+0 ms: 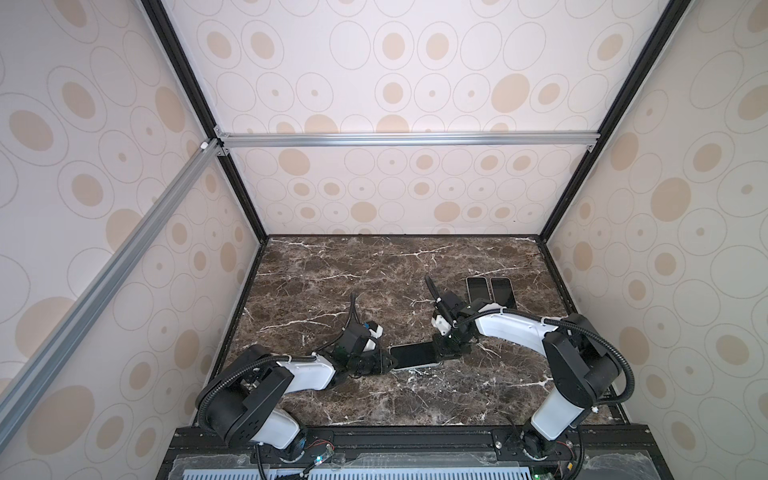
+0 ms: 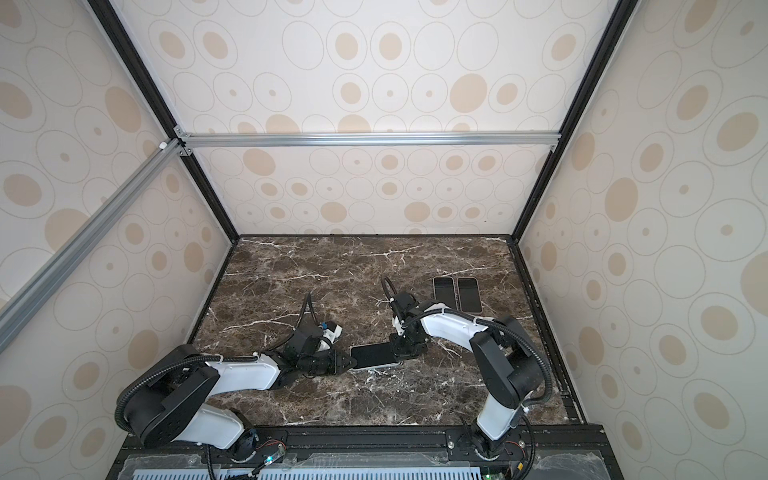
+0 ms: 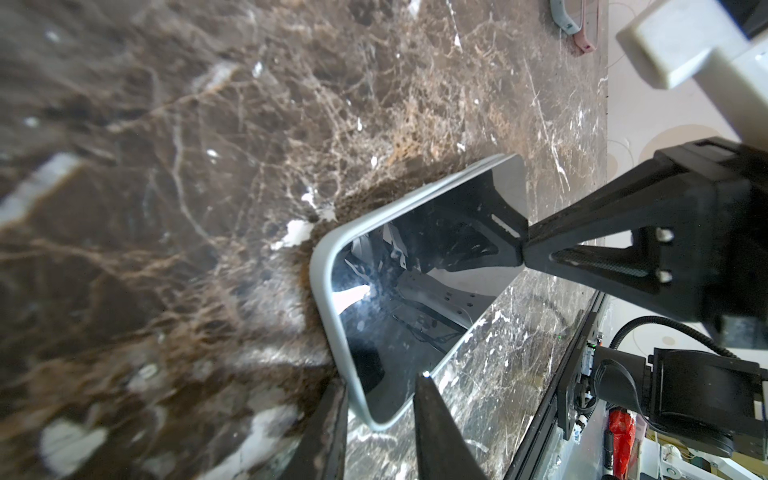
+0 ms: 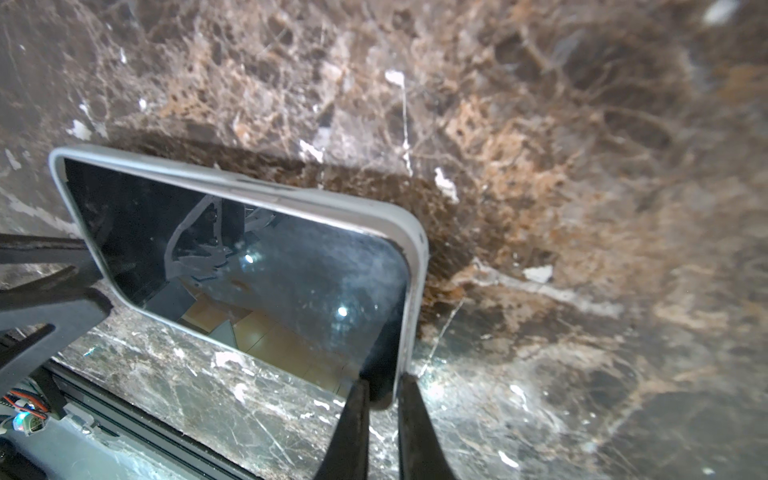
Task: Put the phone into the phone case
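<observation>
At the left, the left gripper (image 3: 383,378) is closed around the near left corner of the phone (image 1: 415,355). One finger is outside the short end and the other at the near long edge. I cannot tell how firmly it clamps.

The phone lies lengthwise near the middle of the desk (image 1: 332,270), closer to the front edge than the back, with its dark screen facing up. The pale grey rim of the case runs round the far long side and both short ends. Whether the near long side is fully seated is not clear, nor whether the phone rests flat or is slightly raised.

I judge the phone to be a stiff, fairly light slab with a glossy face that is slippery and easily marked or cracked by a hard fingertip. The case looks soft and matt, so it should flex and give better grip. The best hold is probably across the thickness at the rim, at the ends or corners, with pressure kept off the open glass.

At the right short end, the right gripper (image 4: 383,386) is nearly shut, pinching a corner of the case rim.

Toward the right edge, a second phone (image 1: 478,291) and a third phone (image 1: 503,293) lie side by side.

No brand, label or writing can be read on anything.
</observation>
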`<state>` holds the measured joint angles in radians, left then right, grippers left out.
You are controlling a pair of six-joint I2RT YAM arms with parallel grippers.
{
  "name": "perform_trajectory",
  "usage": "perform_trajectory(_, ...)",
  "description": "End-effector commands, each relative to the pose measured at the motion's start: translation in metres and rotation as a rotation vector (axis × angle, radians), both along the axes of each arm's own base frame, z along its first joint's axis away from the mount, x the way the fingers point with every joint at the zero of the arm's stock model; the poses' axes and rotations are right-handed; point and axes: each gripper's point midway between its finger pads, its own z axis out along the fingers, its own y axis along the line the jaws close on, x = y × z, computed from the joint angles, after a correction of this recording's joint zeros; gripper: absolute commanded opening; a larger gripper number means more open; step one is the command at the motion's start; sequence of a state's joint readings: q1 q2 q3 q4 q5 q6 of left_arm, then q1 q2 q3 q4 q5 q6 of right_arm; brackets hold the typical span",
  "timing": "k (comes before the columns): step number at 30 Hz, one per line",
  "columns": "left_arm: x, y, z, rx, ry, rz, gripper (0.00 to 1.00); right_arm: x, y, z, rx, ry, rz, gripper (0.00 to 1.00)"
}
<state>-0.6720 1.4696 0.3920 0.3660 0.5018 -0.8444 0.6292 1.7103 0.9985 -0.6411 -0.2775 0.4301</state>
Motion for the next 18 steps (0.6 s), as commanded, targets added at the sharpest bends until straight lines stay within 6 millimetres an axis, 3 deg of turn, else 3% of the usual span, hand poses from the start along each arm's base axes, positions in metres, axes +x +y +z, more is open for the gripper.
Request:
perform_trajectory(1, -0.014, 0.001, -0.018, 0.031, 0.055, -0.034, 0.28, -0.029, 0.009, -0.046, -0.035, 0.086, 0.067, 0.12)
perform_trajectory(10, -0.016, 0.002, -0.022, 0.035, 0.064, -0.030, 0.28, -0.035, 0.005, -0.064, -0.063, 0.093, 0.062, 0.12)
perform_trajectory(18, -0.015, 0.005, -0.022, 0.045, 0.060, -0.011, 0.28, -0.029, -0.009, -0.061, -0.165, 0.031, 0.076, 0.12)
